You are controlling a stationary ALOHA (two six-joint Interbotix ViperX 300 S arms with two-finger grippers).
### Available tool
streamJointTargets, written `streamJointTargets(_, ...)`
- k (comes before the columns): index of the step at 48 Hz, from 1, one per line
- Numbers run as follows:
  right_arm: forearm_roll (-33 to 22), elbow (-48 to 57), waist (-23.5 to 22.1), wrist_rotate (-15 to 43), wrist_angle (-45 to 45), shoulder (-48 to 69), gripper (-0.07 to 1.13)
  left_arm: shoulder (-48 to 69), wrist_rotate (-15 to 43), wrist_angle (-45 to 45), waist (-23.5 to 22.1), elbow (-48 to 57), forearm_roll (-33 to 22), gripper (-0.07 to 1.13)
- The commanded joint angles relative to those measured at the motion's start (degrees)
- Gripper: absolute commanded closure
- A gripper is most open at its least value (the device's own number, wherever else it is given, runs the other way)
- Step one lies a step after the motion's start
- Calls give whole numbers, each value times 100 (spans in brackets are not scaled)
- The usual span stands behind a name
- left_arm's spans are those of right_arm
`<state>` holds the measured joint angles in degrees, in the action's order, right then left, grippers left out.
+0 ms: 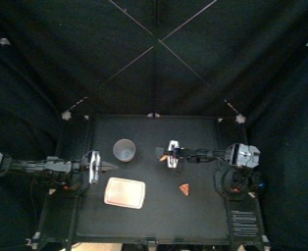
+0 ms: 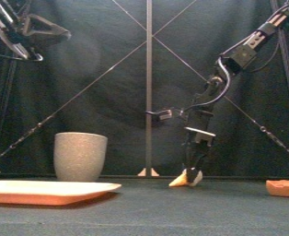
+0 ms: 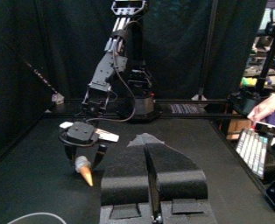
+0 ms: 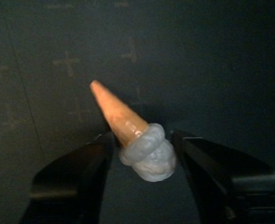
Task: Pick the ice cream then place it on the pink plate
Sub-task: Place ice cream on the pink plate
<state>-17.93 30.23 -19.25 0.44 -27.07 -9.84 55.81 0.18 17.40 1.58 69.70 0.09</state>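
Black table (image 1: 183,221), one pink tray (image 1: 126,192), one grey cup (image 1: 124,149), one ice cream (image 4: 119,112) between right gripper's open jaws, left gripper (image 3: 150,166) closed.

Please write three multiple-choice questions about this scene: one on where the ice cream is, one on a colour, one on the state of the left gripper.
1. Where is the ice cream? A on the pink tray; B between the right gripper's jaws; C in the grey cup.
2. What colour is its cone? A green; B orange; C blue.
3. How are the jaws of the left gripper? A shut together; B wide open; C around the cup.
Answers: B, the right jaws stand open around its scoop, apart from tray and cup; B, the front view shows orange; A, no gap shows between them.
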Motion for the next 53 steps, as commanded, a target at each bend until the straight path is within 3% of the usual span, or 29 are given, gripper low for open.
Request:
streamJointTargets(1,53,-114,9,18,-53,132,50,-18,9,26,18,-79,0,107)
streamJointTargets(5,132,-149,53,44,-70,211,60,-18,9,26,18,-70,9,107)
streamJointTargets(10,290,-299,299,35,-158,378,60,-18,9,26,18,-70,9,107)
streamJointTargets(23,334,-1301,1512,79,-606,501,59,-9,9,18,18,-70,9,107)
streamJointTargets(34,272,-2461,2347,26,-677,-290,59,-18,9,18,18,-70,9,107)
streamJointTargets(43,-132,-3639,2707,-9,-853,-1301,59,0,9,18,18,-70,0,107)
streamJointTargets(53,-167,-4852,2821,-44,-870,-2153,53,62,0,18,18,-44,0,107)
